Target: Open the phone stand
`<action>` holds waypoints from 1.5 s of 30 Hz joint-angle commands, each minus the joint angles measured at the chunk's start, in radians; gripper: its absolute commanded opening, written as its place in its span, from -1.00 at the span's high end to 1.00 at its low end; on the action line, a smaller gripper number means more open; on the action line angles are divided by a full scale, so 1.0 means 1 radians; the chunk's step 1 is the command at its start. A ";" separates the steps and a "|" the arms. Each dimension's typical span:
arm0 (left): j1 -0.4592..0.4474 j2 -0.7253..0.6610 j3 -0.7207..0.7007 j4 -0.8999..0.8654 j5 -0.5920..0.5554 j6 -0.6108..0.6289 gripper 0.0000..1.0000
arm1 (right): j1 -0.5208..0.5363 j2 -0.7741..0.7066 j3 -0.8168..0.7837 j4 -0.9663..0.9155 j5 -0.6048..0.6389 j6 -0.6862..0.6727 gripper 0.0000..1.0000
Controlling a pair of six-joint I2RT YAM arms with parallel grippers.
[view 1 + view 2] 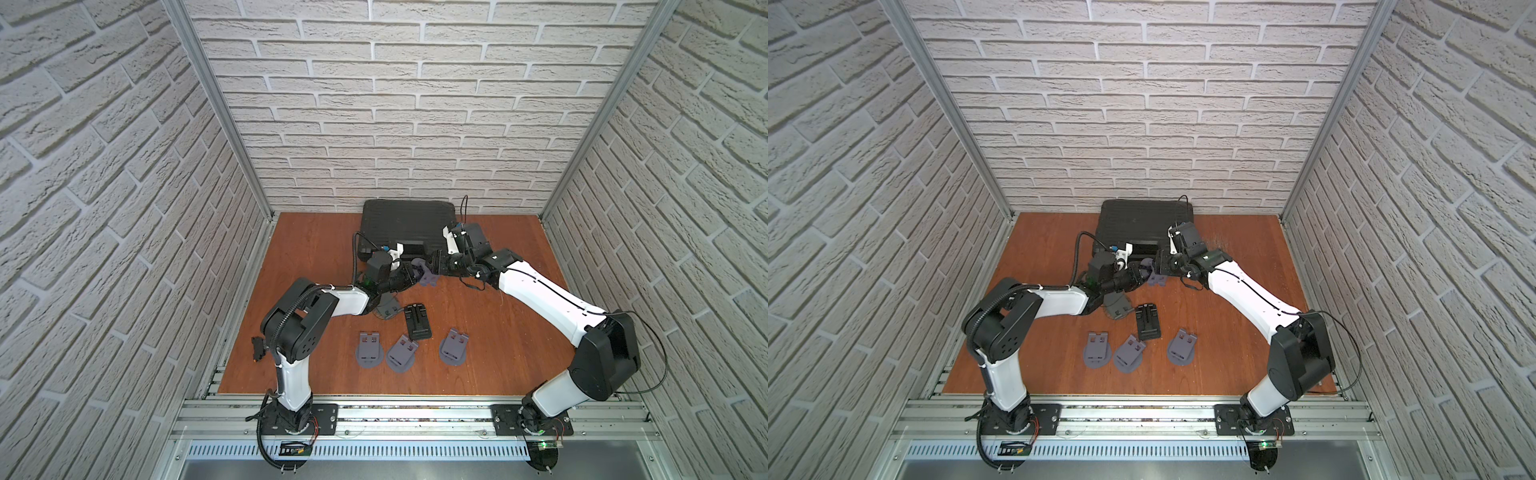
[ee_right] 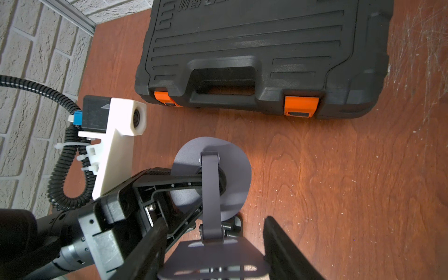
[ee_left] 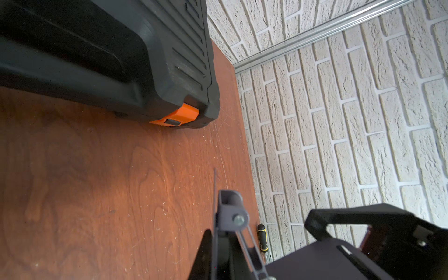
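Two grips are sharing the stand point(image 2: 232, 169), holding it over the surface point(image 2: 339, 181) between them: left hand point(image 2: 196, 194) is pinching its round base (jaws nearly closed), right hand point(image 2: 214, 220) is clasping its plate, jaws half wide, case point(image 2: 242, 48) lying just beyond.

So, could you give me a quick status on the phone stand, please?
Left gripper shut on phone stand, at its round base. Right gripper gripping its plate. Stand partly unfolded, held between them. Tool case close behind, not touching.
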 commanded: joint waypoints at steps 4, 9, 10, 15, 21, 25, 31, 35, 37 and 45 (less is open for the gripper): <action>0.026 -0.046 -0.003 0.154 -0.023 -0.010 1.00 | 0.039 0.017 0.060 -0.133 -0.085 -0.002 0.47; 0.022 -0.040 -0.022 0.203 0.009 -0.015 1.00 | 0.036 0.024 0.093 -0.139 -0.076 -0.004 0.29; 0.020 -0.040 -0.024 0.210 0.013 -0.015 1.00 | 0.036 0.025 0.099 -0.138 -0.077 -0.003 0.25; 0.012 -0.033 -0.020 0.226 0.028 -0.012 1.00 | 0.035 0.032 0.127 -0.142 -0.072 -0.008 -0.02; 0.003 -0.031 -0.012 0.235 0.046 -0.004 1.00 | 0.034 0.036 0.158 -0.146 -0.059 -0.014 -0.30; -0.002 -0.027 -0.012 0.243 0.052 -0.004 1.00 | 0.030 0.040 0.178 -0.146 -0.039 -0.011 -0.48; -0.005 -0.020 -0.017 0.263 0.055 -0.013 1.00 | 0.026 0.052 0.213 -0.138 -0.018 -0.017 -0.76; -0.005 -0.014 -0.017 0.274 0.051 -0.025 1.00 | 0.021 0.044 0.229 -0.138 0.028 -0.023 -0.79; -0.003 -0.008 -0.018 0.277 0.043 -0.034 1.00 | 0.022 0.030 0.229 -0.140 0.060 -0.024 -0.79; 0.007 0.008 0.007 0.248 0.015 -0.040 1.00 | 0.020 -0.090 0.127 -0.114 0.148 -0.028 -0.68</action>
